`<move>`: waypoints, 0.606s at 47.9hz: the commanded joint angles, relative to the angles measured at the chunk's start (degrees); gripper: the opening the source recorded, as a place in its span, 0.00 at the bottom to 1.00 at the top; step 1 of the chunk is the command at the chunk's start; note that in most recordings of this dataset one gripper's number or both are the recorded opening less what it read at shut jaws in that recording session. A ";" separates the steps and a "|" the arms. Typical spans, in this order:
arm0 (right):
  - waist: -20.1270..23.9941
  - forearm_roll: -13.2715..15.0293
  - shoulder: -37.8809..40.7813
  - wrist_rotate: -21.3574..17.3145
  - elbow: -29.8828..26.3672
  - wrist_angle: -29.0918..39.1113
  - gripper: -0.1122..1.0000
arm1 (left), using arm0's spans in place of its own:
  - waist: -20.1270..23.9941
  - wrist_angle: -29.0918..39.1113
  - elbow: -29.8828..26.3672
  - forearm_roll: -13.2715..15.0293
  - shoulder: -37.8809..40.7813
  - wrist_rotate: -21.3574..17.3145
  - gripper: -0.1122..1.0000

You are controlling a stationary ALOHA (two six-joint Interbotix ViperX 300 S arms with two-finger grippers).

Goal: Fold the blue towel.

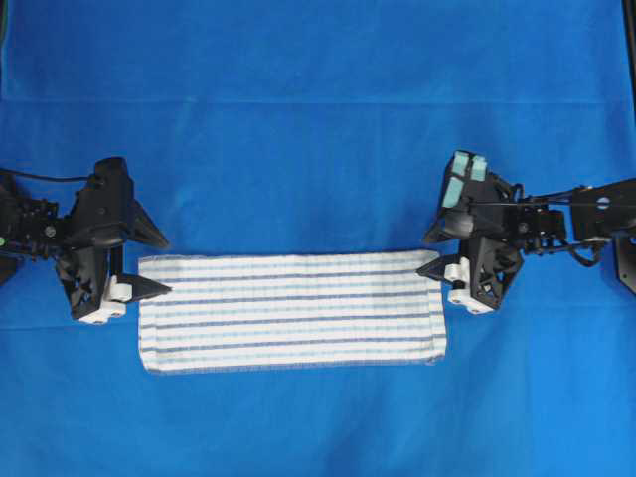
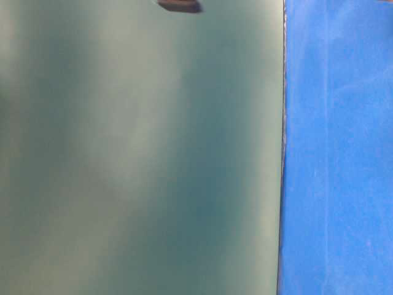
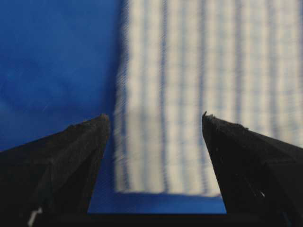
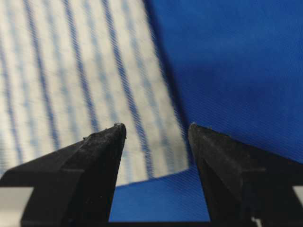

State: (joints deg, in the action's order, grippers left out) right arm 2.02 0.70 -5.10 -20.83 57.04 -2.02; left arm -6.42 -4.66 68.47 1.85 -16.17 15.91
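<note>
The blue towel (image 1: 290, 311), white with thin dark and pale blue stripes, lies flat as a long folded rectangle on the blue table covering (image 1: 318, 119). My left gripper (image 1: 167, 264) stands open at the towel's far left corner, nothing between its fingers. In the left wrist view the towel (image 3: 203, 94) lies under and ahead of the open left gripper (image 3: 155, 118). My right gripper (image 1: 429, 253) stands open at the far right corner, empty. The right wrist view has the towel's corner (image 4: 80, 85) below the open right gripper (image 4: 157, 127).
The blue covering spreads over the whole table, with a crease line (image 1: 318, 99) across the back. The table-level view is mostly filled by a blurred grey-green surface (image 2: 135, 147), with blue cloth (image 2: 338, 147) at its right.
</note>
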 commanded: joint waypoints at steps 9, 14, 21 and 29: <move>-0.44 -0.09 4.83 0.00 -1.23 -0.97 0.64 | 1.67 -0.62 0.53 -0.18 3.52 -0.09 0.75; -0.44 -0.18 4.92 0.00 -1.32 -1.05 0.64 | 1.76 -0.62 1.23 -0.18 3.96 -0.09 0.75; -0.44 -0.09 4.92 0.00 -1.32 -1.05 0.62 | 1.76 -0.18 1.05 -0.18 3.96 0.62 0.69; -0.44 0.09 4.83 0.09 -1.49 -0.79 0.46 | 1.49 1.14 0.70 -0.18 4.04 0.79 0.43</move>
State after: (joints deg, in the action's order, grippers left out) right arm 1.23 0.70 -0.26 -20.74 56.07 -3.16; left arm -4.66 -4.04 69.79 1.76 -11.87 16.61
